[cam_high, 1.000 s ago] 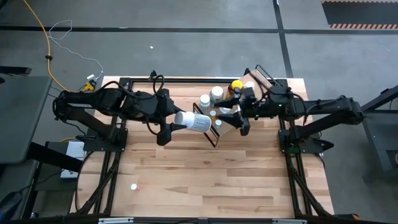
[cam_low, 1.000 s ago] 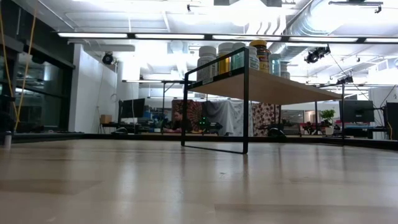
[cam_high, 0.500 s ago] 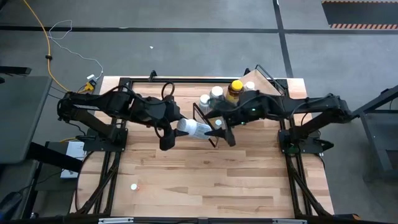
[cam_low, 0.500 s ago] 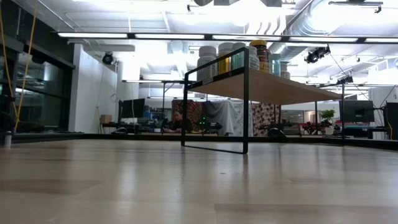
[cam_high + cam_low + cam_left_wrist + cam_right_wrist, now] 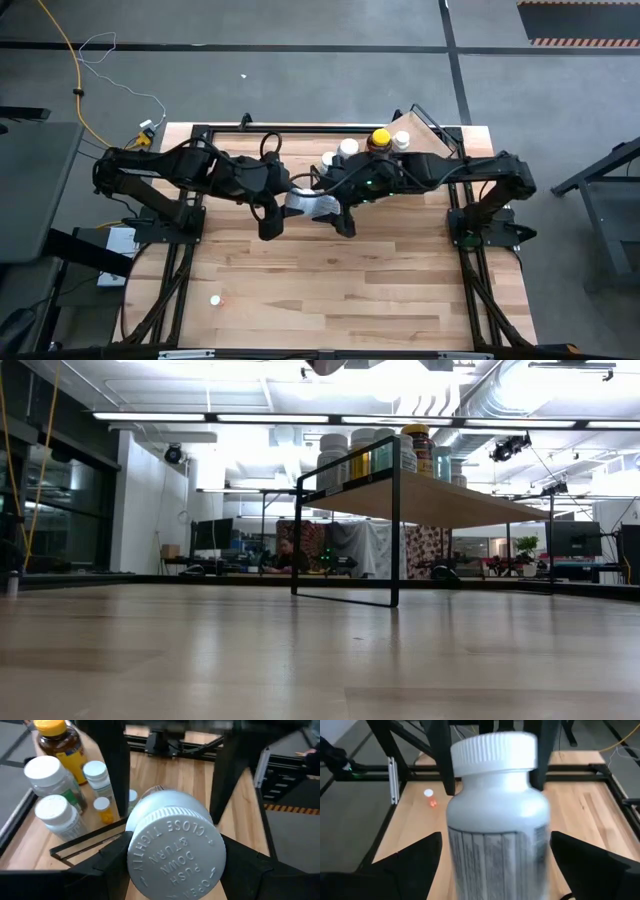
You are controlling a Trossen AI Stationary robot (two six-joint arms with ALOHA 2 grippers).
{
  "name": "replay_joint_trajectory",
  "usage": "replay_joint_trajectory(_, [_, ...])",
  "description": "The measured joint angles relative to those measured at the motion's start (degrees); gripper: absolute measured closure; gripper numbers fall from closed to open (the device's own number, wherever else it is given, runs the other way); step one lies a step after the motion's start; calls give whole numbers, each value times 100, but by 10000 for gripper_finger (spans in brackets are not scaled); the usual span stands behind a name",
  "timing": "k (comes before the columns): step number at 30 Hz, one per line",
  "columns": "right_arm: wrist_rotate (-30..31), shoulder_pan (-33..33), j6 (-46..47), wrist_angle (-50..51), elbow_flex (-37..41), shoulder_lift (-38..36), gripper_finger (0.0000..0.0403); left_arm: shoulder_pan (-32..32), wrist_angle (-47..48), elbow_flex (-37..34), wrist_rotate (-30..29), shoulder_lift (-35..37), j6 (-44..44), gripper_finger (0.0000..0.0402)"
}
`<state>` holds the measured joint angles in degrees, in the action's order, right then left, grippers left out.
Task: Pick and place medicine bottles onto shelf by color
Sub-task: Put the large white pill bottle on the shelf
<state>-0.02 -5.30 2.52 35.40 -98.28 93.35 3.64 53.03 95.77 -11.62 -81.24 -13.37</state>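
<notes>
A large white medicine bottle [image 5: 310,205] hangs on its side above the table's middle, with my left gripper [image 5: 281,206] shut on its cap end. The ribbed white cap [image 5: 172,852] faces the left wrist camera. My right gripper [image 5: 495,865] is open, and its two fingers stand on either side of the bottle's body [image 5: 497,840] with a gap on each side. Other bottles, among them white ones [image 5: 52,795] and an amber one with a yellow cap [image 5: 380,138], stand on the light-wood shelf [image 5: 440,500]. My left gripper pinches the bottle's cap [image 5: 137,862] between its two fingers, one on each side of the ribbed rim. The fingers come from the table's left, slanting a little down. The bottle is lifted clear of the table, roughly level, its base toward the table's right.
The shelf's black wire frame [image 5: 394,530] stands on the far right part of the table, partly under my right arm [image 5: 450,172]. A small orange vial [image 5: 215,299] stands near the table's near left corner. Bare wood fills the near half of the table [image 5: 380,290].
My right gripper has left the shelf and gone toward the table's left, tipping from pointing down toward level, until its fingers stand around the body of the bottle that my left gripper holds. The bottle has stayed about where it was.
</notes>
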Motion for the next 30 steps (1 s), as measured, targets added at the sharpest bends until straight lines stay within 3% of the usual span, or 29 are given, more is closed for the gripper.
replay_joint_trajectory(5, [6, 9, 124, 88, -136, 271, 40, 4, -14, -2, -295, -25, 3, 174])
replay_joint_trajectory(15, [54, 4, 328, 49, -139, 388, 47, 6, -56, -2, -287, -23, 4, 174])
replay_joint_trajectory(24, [71, 5, 408, 78, -139, 382, 122, 0, -65, -2, -136, -23, 3, 156])
replay_joint_trajectory(30, [54, 5, 148, 376, -129, 343, 134, -43, -61, -2, 264, -4, 0, 135])
